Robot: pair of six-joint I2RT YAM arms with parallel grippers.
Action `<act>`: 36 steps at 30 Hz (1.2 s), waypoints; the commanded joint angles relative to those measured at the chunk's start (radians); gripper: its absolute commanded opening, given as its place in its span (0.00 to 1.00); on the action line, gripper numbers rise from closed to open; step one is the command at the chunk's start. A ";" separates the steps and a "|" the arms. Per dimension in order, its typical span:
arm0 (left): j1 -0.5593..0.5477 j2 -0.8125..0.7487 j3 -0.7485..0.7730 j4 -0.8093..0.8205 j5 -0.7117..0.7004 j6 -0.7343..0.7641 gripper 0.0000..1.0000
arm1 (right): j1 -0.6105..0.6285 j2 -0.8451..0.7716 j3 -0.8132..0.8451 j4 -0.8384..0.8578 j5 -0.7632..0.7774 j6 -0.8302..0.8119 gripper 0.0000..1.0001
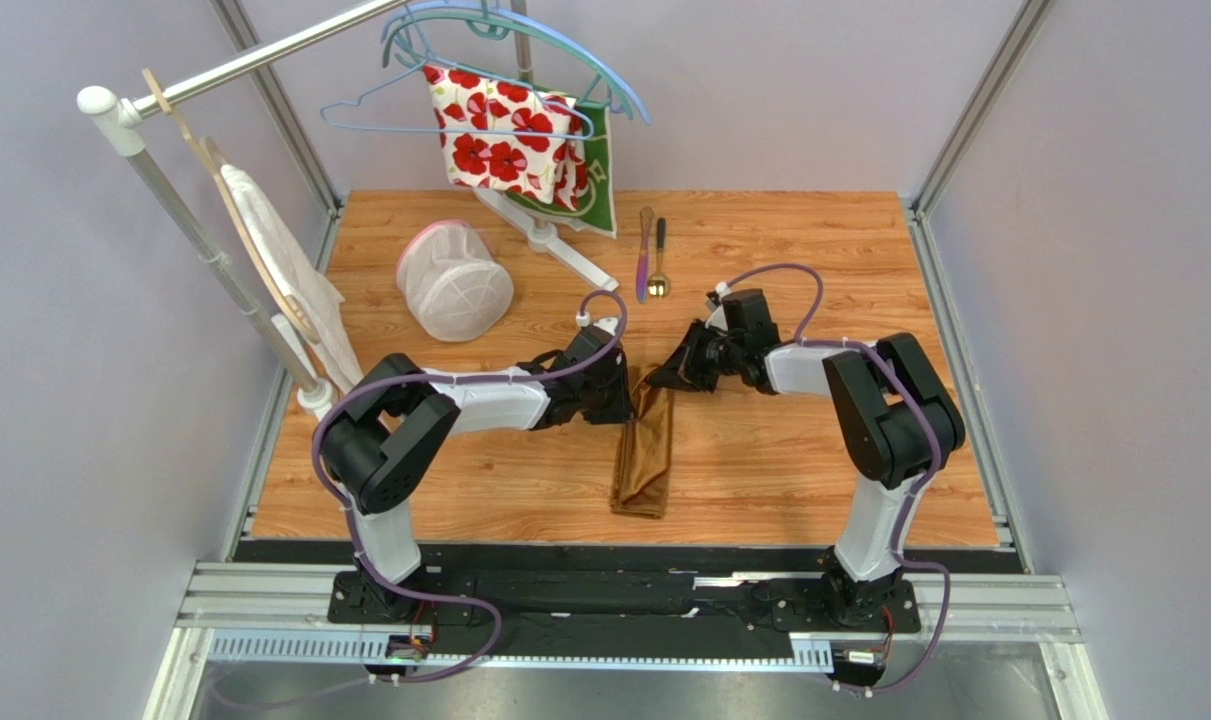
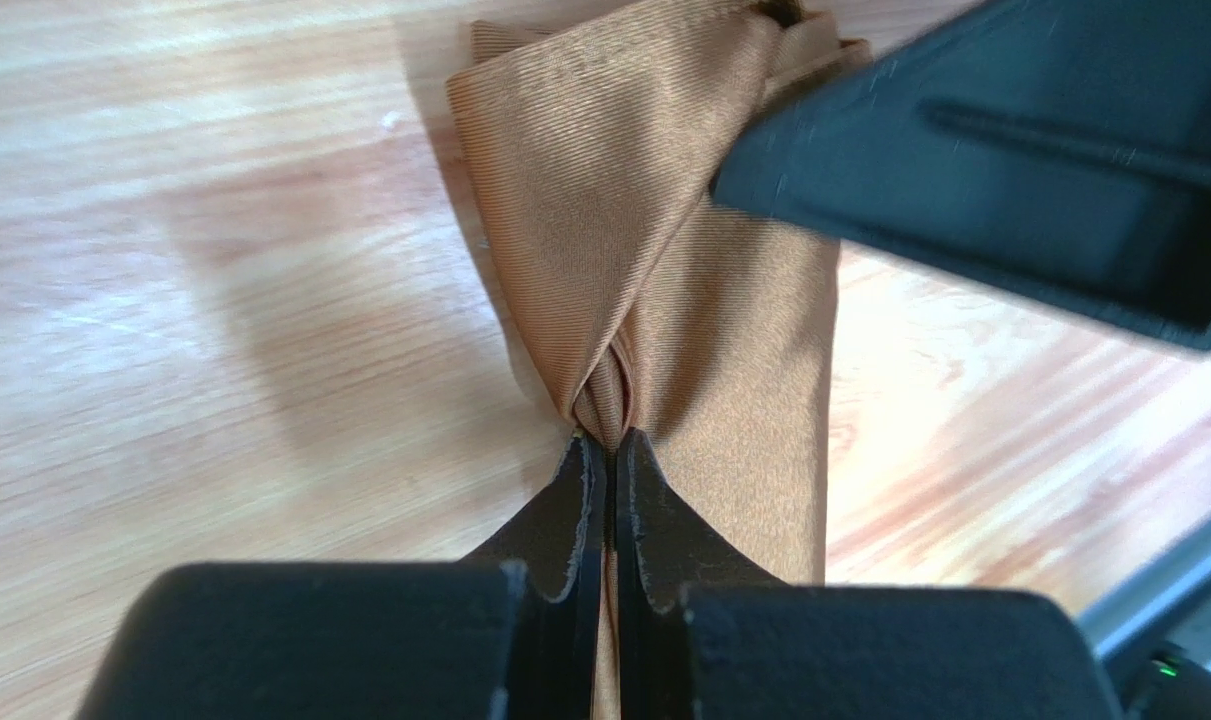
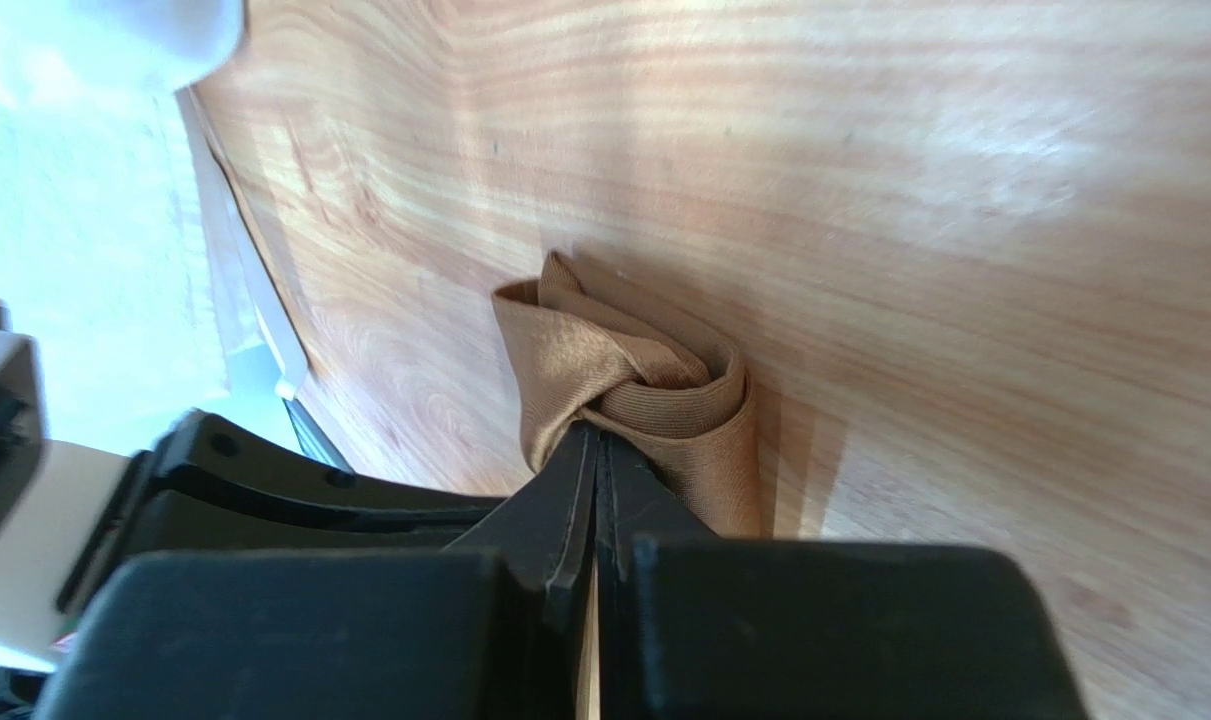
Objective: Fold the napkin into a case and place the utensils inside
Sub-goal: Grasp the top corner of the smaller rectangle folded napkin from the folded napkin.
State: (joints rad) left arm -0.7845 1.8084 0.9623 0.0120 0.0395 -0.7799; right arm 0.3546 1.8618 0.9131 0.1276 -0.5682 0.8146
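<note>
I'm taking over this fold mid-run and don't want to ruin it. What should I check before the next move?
1. Left gripper pinching the napkin: ok.
2. Right gripper pinching the napkin's bunched far end: ok.
3. The napkin lies folded into a narrow strip: ok.
4. Utensils lying beyond both arms, untouched: ok.
5. Pocket open to take them: cannot tell.

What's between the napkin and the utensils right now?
Only bare wooden tabletop separates the napkin from the utensils, as the top external view shows.
</note>
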 commanded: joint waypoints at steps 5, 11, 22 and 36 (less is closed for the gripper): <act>-0.009 0.032 -0.076 0.013 0.045 -0.081 0.00 | -0.003 -0.001 -0.034 0.078 0.016 0.064 0.00; -0.021 0.051 -0.083 0.046 0.049 -0.091 0.00 | 0.017 0.057 -0.054 0.225 0.007 0.155 0.00; -0.048 0.094 -0.106 0.059 0.010 -0.094 0.00 | 0.018 0.203 -0.118 0.573 0.062 0.454 0.00; -0.018 -0.213 -0.086 -0.213 -0.070 -0.001 0.32 | 0.009 -0.009 -0.083 0.109 -0.007 0.101 0.02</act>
State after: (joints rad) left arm -0.8192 1.6714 0.8520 -0.0345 -0.0208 -0.8307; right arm 0.3698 1.9408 0.7918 0.4629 -0.6090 1.0920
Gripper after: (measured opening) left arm 0.335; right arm 0.017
